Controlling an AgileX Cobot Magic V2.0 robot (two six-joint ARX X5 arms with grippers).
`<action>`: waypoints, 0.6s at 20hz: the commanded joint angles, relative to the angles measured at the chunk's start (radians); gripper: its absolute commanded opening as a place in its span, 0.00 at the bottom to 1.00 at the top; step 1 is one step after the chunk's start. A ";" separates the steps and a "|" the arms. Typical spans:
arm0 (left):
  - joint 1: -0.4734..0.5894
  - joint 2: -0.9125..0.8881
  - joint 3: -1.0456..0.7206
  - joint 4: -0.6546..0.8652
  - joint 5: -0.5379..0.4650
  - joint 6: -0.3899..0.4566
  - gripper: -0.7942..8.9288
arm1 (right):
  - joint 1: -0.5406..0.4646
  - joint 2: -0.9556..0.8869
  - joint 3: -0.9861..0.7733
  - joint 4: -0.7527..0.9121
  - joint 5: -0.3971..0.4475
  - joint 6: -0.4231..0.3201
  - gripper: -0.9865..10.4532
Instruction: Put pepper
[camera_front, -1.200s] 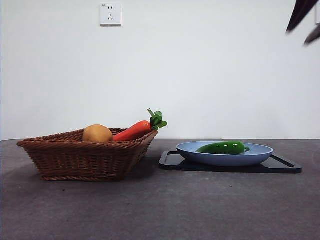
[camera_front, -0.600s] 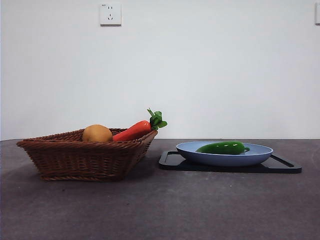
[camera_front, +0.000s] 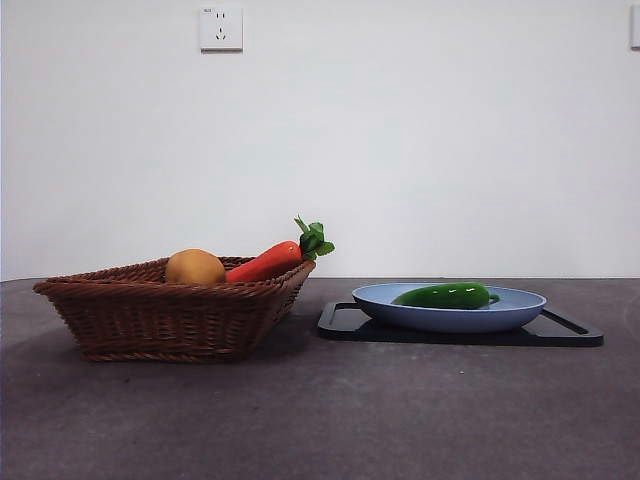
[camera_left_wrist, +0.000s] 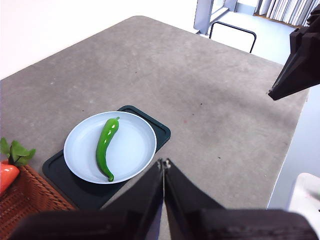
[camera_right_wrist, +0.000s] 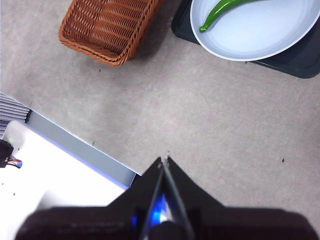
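The glossy green pepper (camera_front: 446, 295) lies on a light blue plate (camera_front: 520, 305) that sits on a black tray (camera_front: 570, 330). It also shows in the left wrist view (camera_left_wrist: 105, 146) and the right wrist view (camera_right_wrist: 225, 11). My left gripper (camera_left_wrist: 163, 162) is shut and empty, high above the table, short of the plate (camera_left_wrist: 135, 145). My right gripper (camera_right_wrist: 164, 160) is shut and empty, high over bare table, away from the plate (camera_right_wrist: 260, 35). Neither gripper shows in the front view.
A brown wicker basket (camera_front: 150, 315) stands left of the tray, holding a round yellow-brown fruit (camera_front: 195, 266) and an orange carrot (camera_front: 265, 262) with green leaves. The basket shows in the right wrist view (camera_right_wrist: 107, 27). The other arm's dark gripper (camera_left_wrist: 297, 57) shows in the left wrist view.
A dark gripper tip at the front view's top right corner one second ago has gone out of view. The pepper, plate and basket have not moved.
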 joint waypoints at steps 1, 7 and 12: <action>-0.010 0.008 0.014 0.007 -0.002 0.007 0.09 | 0.001 0.008 0.019 -0.013 0.001 0.006 0.10; 0.174 -0.088 0.011 0.096 -0.079 0.101 0.09 | 0.001 0.008 0.019 -0.013 0.000 0.006 0.10; 0.443 -0.329 -0.183 0.378 -0.079 0.133 0.09 | 0.001 0.008 0.019 -0.013 0.001 0.006 0.10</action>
